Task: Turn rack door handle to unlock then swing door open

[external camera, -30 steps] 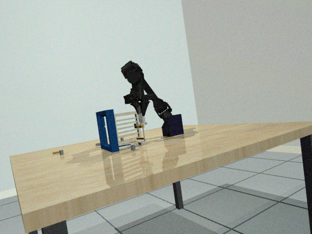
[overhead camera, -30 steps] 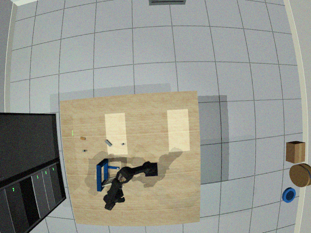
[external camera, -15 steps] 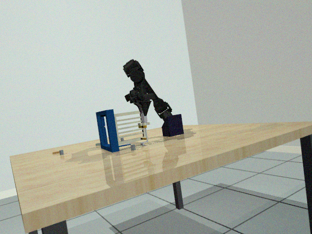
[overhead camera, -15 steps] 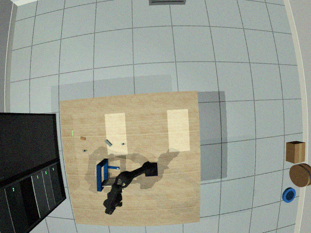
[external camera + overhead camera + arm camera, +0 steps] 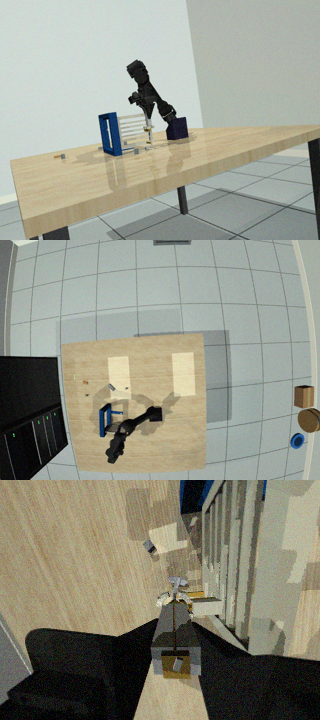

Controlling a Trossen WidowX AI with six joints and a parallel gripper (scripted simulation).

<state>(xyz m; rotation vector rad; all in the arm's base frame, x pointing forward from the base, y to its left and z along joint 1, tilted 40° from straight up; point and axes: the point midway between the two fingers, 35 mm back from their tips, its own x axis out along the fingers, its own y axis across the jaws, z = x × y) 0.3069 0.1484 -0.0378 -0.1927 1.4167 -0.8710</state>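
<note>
The blue door frame [image 5: 102,423] [image 5: 115,134] stands on the tabletop [image 5: 155,451] [image 5: 77,180]; right of it, the slatted door [image 5: 113,428] [image 5: 131,125] [image 5: 238,555] projects outward, apparently mid-swing. The pincer [image 5: 149,123] [image 5: 174,624] grips its upright handle [image 5: 150,136] [image 5: 176,582]; next, keep hold and finish the arc.

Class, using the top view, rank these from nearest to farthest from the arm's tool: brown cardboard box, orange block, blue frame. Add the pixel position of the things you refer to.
1. Blue frame [image 5: 102,423] [image 5: 115,134], right beside the arm
2. Orange block [image 5: 85,382] [image 5: 57,156], on the table's left part
3. Brown cardboard box [image 5: 301,397], far right on the floor
</note>
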